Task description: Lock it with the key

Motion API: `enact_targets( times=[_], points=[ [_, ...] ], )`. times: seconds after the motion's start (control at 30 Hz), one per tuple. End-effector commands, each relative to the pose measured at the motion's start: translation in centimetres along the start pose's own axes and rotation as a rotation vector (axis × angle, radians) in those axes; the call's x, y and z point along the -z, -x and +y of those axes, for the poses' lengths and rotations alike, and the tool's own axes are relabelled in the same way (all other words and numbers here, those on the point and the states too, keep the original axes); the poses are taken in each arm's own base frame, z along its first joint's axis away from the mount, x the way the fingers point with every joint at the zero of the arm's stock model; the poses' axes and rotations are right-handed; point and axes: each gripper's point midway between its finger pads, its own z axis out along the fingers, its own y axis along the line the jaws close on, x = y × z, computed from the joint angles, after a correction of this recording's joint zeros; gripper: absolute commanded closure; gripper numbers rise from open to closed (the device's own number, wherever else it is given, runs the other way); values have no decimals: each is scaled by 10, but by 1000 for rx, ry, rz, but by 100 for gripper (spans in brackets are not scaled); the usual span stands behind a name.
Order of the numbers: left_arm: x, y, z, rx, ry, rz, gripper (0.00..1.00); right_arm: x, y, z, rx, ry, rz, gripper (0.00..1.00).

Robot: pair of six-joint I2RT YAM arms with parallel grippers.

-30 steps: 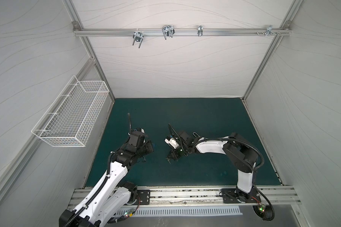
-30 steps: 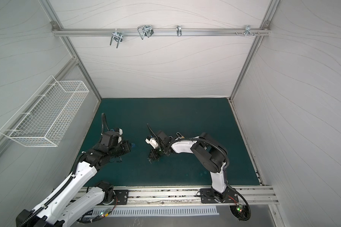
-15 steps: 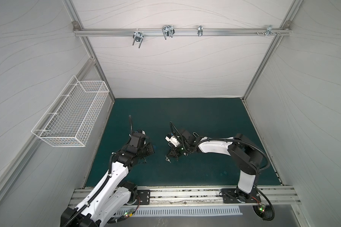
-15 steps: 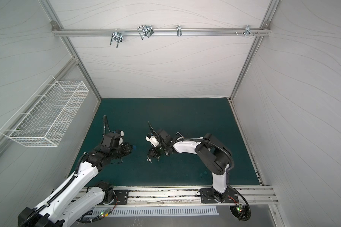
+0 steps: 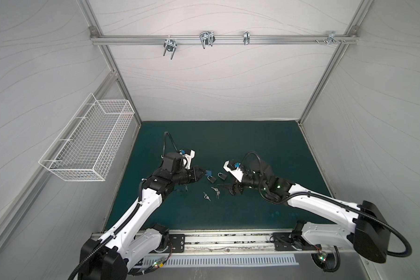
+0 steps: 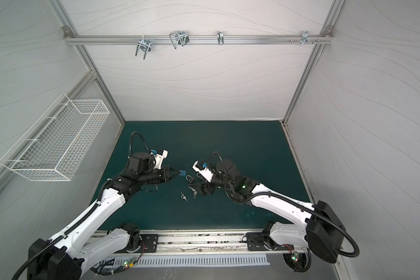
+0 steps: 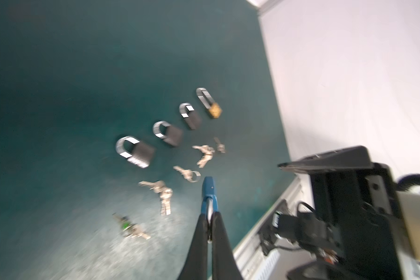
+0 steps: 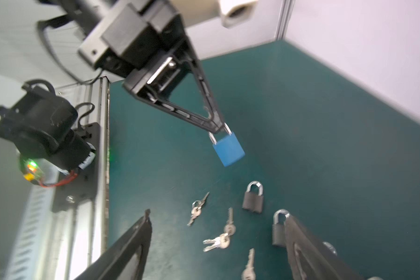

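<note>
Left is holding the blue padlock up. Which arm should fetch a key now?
Right. The right gripper stands open near the loose keys; the left gripper is shut on the shackle of the blue padlock, so it is busy.

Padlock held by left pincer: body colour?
Blue. The small blue metal padlock shows best in the right wrist view.

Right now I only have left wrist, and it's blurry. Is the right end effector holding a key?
Observer: No. The right end effector is open, nothing between its fingers.
Operator: How is my blue padlock gripped?
Observer: By its shackle; the body hangs from the left end effector, clear of the mat.
Operator: Closest key for the right arm?
Observer: A key bunch lies on the mat, ahead of its open fingers.
</note>
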Motion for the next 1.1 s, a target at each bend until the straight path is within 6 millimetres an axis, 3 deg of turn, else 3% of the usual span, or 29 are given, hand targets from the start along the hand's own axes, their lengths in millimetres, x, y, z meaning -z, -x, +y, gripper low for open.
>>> enact_targets(
  times=[0.0,0.13,0.27,0.6,0.87,1.07],
  points=[
    [7,15,-62,-170,-209,-6,100,12,13,1,251,-23,-68,10],
    [4,9,-82,-213,-267,26,100,20,24,-4,272,-61,-82,10],
    [2,6,-95,-231,-313,35,100,17,20,-14,285,-116,-74,13],
    [-4,-1,-100,-240,-345,77,100,14,19,-13,287,-97,-43,40],
    [-7,-3,-103,-242,-362,92,100,12,19,-15,288,-100,-37,45],
    [-9,-5,-102,-242,-359,100,100,11,20,-14,283,-95,-40,62]
  ],
)
